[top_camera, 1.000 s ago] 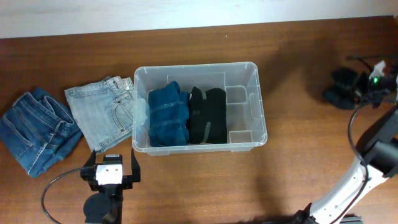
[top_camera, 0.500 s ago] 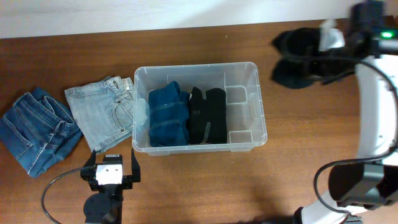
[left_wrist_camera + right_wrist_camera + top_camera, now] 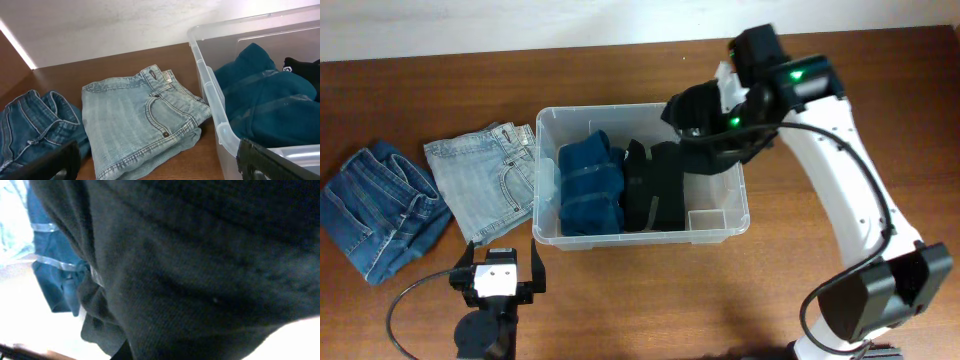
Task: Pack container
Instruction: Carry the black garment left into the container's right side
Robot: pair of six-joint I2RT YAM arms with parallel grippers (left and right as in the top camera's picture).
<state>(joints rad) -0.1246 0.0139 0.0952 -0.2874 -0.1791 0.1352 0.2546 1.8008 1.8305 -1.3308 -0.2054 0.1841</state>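
The wooden table (image 3: 620, 300) is lying under everything, and the container (image 3: 632, 108) is sitting at its middle, its right end partly hidden from above by my right arm (image 3: 840, 150) and its load. The light jeans (image 3: 480, 185) are lying folded just beside the container's left wall, with the dark jeans (image 3: 375, 210) crumpled further left; in the left wrist view both pairs are cut off at the bottom. Inside the tub, a teal garment (image 3: 590, 185) is filling the left part and a black folded garment (image 3: 655, 190) is lying against it. My right gripper (image 3: 712, 125) is carrying a black bundle (image 3: 200, 280) that is swamping its camera and burying the fingers, so I cannot tell how wide they are standing, only that the cloth is hanging from them. My left gripper (image 3: 160, 167) is gaping wide with nothing in it, only its fingertips (image 3: 270, 160) showing. Half a second ago my right arm was holding the bundle out beyond the container's right end; it is now hovering over that end, while my left has not shifted.
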